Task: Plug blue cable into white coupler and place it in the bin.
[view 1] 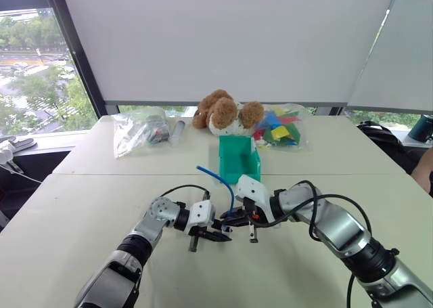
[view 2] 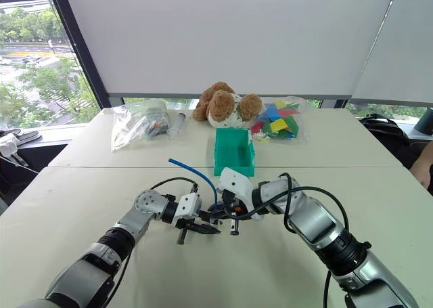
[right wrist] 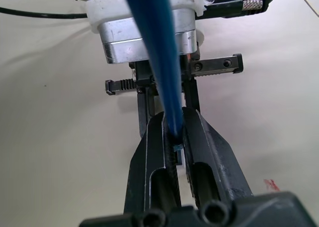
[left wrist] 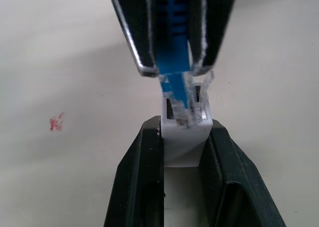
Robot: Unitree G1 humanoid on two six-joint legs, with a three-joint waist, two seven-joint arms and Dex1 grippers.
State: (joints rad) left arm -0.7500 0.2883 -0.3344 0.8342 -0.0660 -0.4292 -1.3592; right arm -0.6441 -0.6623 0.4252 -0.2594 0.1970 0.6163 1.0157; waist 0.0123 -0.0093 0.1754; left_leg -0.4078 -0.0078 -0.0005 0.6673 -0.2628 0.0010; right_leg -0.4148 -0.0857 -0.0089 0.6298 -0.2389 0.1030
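Observation:
Over the table's near middle, my left gripper point(view 1: 223, 235) is shut on the white coupler point(left wrist: 183, 143), a tiny white box clamped between its black fingers point(left wrist: 139, 172). My right gripper point(view 1: 235, 217) meets it from the right, shut on the blue cable point(view 1: 223, 183) just behind its clear plug point(left wrist: 185, 103). The plug's tip sits at the coupler's opening, partly inside it. The cable's free end arcs up and to the left. In the right wrist view the cable point(right wrist: 155, 47) runs up from between that gripper's closed fingers point(right wrist: 152, 152). The teal bin point(view 1: 238, 158) stands open-topped just beyond both grippers.
Behind the bin sit a brown teddy bear point(view 1: 223, 112), a clear bag of coloured pieces point(view 1: 279, 128) and another clear bag point(view 1: 139, 132) with a syringe-like tube point(view 1: 178, 130) beside it. A person's arm point(view 1: 425, 169) shows at the right edge. A small red mark point(left wrist: 56, 122) is on the tabletop.

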